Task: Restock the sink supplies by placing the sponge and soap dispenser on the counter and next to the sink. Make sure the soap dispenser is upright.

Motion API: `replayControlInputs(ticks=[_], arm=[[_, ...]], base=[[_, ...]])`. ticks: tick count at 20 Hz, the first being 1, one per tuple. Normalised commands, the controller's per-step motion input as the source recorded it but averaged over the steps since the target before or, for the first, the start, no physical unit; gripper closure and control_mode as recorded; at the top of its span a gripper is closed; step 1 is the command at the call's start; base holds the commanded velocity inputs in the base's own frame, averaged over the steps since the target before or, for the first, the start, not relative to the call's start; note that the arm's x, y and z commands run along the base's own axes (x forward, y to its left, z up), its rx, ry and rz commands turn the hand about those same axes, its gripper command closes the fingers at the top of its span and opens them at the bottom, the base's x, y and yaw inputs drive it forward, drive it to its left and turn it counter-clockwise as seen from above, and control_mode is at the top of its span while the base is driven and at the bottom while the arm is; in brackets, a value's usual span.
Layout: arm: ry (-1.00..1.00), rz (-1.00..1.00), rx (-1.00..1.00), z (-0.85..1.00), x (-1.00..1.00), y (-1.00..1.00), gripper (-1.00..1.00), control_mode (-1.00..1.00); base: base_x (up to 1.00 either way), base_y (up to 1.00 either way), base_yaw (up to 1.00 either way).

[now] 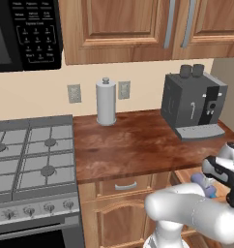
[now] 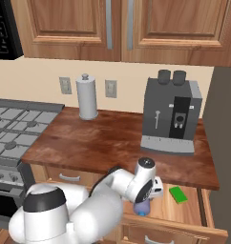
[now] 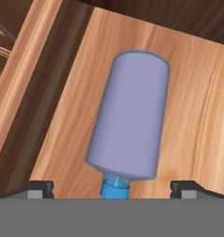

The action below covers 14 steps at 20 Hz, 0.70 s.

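The pincer (image 3: pixel 112 190) hangs spread wide and empty over the soap dispenser (image 3: pixel 128 121), which lies on its side on the floor of the open drawer (image 2: pixel 208 209). In the hand view its lavender body runs from about 6 o'clock up toward 12, and the blue pump end sits at the bottom, midway between the two fingertips (image 3: pixel 40 188).

As I judge it, the step in hand is to pick up this bottle. The tips now stand on both sides of the blue neck, not the body. For a firm hold it seems better to move the hand forward along the bottle, so that the tips close across the round body near its middle, and then go down. The body is round and smooth, so it may roll if one tip touches it first. It must end upright, so the hand will need to turn it after the lift.

The sponge (image 2: pixel 178 194) lies flat in the same drawer, at about 3 o'clock of the bottle in the right base view, near but apart from it.

For room: in the hand view the drawer wall runs close along the bottle at 9 o'clock, and in the right base view the front edge of the surface (image 2: pixel 108 143) looks to overhang the back part of the drawer. The lift should come out toward the robot before it rises. On top, a coffee machine (image 2: pixel 171 116) and a paper towel roll (image 2: pixel 87 96) stand at the back, with bare wood in front.
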Motion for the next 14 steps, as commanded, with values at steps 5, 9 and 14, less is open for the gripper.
replayControlInputs(ticks=[5,9,14], arm=[[0.0,0.0,0.0,-0.03,-0.32,0.0,-1.0,-1.0],[0.0,0.0,0.0,-0.1,-0.18,0.0,-1.0,-1.0],[0.01,0.0,0.0,-0.11,0.0,0.0,-1.0,-1.0]], base=[[0.0,0.0,0.0],[0.0,0.0,0.0],[0.0,0.0,0.0]])
